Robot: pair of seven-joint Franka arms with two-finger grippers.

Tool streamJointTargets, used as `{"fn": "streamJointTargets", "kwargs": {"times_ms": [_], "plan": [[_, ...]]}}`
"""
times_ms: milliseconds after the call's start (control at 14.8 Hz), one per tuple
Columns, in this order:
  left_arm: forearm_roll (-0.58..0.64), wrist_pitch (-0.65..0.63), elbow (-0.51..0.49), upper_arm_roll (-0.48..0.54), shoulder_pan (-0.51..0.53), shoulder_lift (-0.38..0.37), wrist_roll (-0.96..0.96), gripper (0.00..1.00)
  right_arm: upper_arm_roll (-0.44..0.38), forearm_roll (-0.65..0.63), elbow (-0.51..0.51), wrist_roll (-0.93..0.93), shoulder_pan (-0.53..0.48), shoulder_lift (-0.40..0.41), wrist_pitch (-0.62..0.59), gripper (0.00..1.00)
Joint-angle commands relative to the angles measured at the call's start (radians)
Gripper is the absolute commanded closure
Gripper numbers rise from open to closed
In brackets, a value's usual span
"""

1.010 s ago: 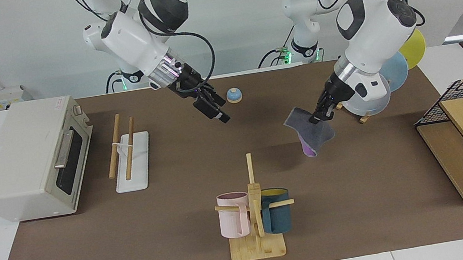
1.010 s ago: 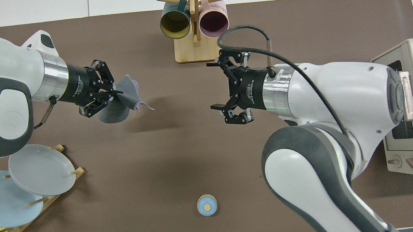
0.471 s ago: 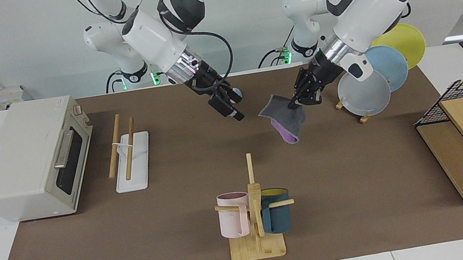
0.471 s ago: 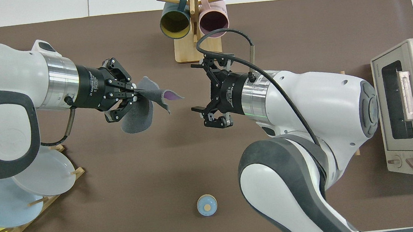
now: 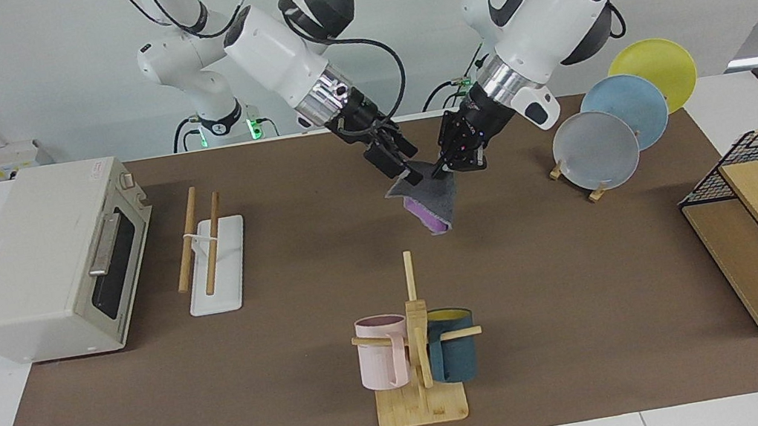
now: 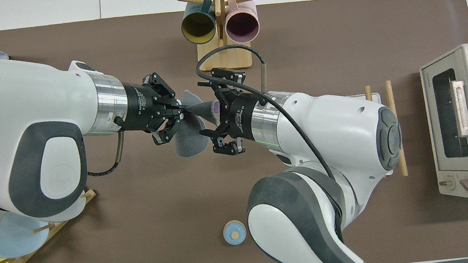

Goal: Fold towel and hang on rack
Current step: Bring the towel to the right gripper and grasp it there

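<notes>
Roughly, by label:

Progress: towel (image 5: pixel 431 199) is off the table and bunched or doubled over, grey face outward with purple showing at its low end; not hung yet; I judge this a mid-air handover or a fold between the two grippers; left to do: tidy the fold, carry it to the rack (image 5: pixel 210 252), drape it over the rails.

Towel place: upper centre of the facing view, in the air over bare mat; mid-frame in the overhead view, just below the mug tree (image 6: pixel 220 25).

Towel axis: long axis runs top to bottom in the facing view, hanging from the pinched top edge; tapers toward the purple tip pointing down at the mat; top edge spans between the two grippers.

L gripper (image 5: pixel 445 166): comes in from upper right of the facing view; fingers closed down on the towel's top corner, holding it up.

R gripper (image 5: pixel 404 171): comes in from upper left; tips at the towel's other top corner; they are open, not closed on the cloth.

Rack: centre-left of the facing view, beside the oven (image 5: pixel 48 259); well apart from the towel; rails bare.

Risk, as a guess: loose cloth may unfold during the carry; one-corner hold lets it swing.
</notes>
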Motion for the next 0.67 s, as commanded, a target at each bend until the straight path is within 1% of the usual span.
{"fn": "streamJointTargets", "kwargs": {"times_ms": [0,337,404,471,539,606], "plan": [[-0.017,0.026,-0.038,0.01,-0.011,-0.034,-0.027,1.0,-0.001,0.021,-0.027,-0.005,-0.001,-0.012,-0.011,0.0],[-0.017,0.027,-0.039,0.01,-0.011,-0.034,-0.03,1.0,-0.001,0.02,-0.025,-0.079,-0.004,0.005,-0.005,0.0],[-0.017,0.027,-0.038,0.01,-0.011,-0.034,-0.032,1.0,-0.001,0.02,-0.025,-0.087,-0.002,0.005,-0.006,0.05],[-0.017,0.029,-0.038,0.01,-0.009,-0.034,-0.033,1.0,-0.001,0.02,-0.025,-0.108,-0.004,0.005,-0.01,0.29],[-0.017,0.03,-0.038,0.01,-0.011,-0.034,-0.036,1.0,-0.001,0.02,-0.027,-0.125,-0.004,0.005,-0.011,0.68],[-0.017,0.03,-0.038,0.01,-0.011,-0.034,-0.038,1.0,-0.001,0.02,-0.025,-0.126,-0.006,0.005,-0.014,0.98]]}}
